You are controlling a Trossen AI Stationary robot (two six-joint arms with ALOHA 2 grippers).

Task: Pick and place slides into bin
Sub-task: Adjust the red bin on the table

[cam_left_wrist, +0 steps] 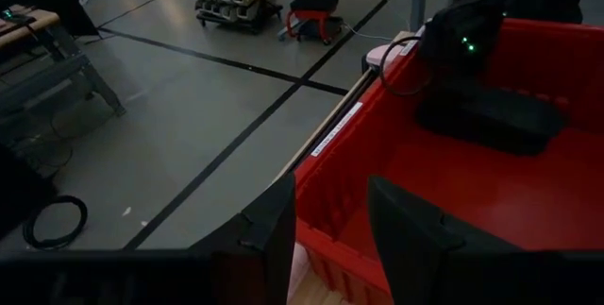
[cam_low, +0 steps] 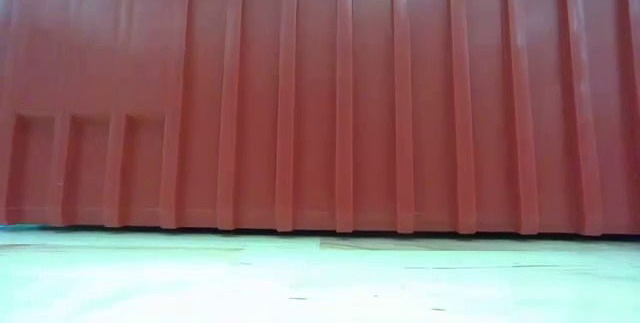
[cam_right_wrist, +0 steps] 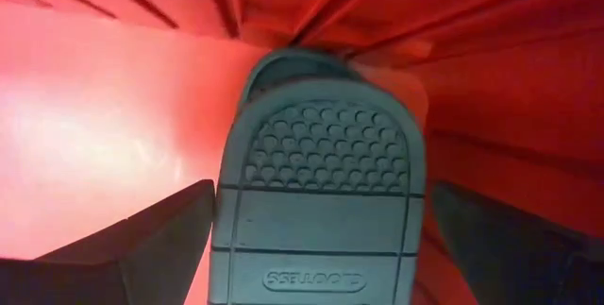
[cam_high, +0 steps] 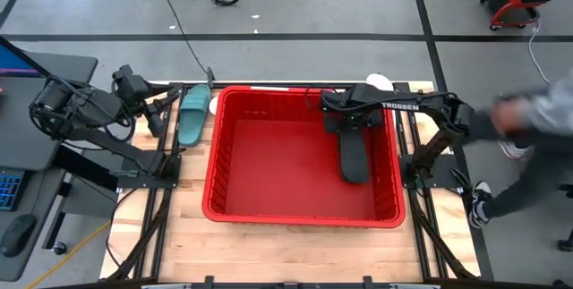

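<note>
From above, we are seeing the red bin sitting in the middle of the wooden table. The right gripper is reaching in over the bin's far right part, just above a black slide that is lying sole-up on the bin floor near the right wall. The left gripper is waiting beside the bin's left wall, near a teal slide that is resting on the table there. A white slide is peeking out past the bin's far right corner. A person is moving at the table's right side.

At table height, we are looking only at the bin's ribbed wall.

Through the left wrist camera, its fingers are standing apart, holding nothing, at the bin's corner.

Through the right wrist camera, the fingers are spread wide on either side of the slide's dimpled sole, clear of it.
</note>
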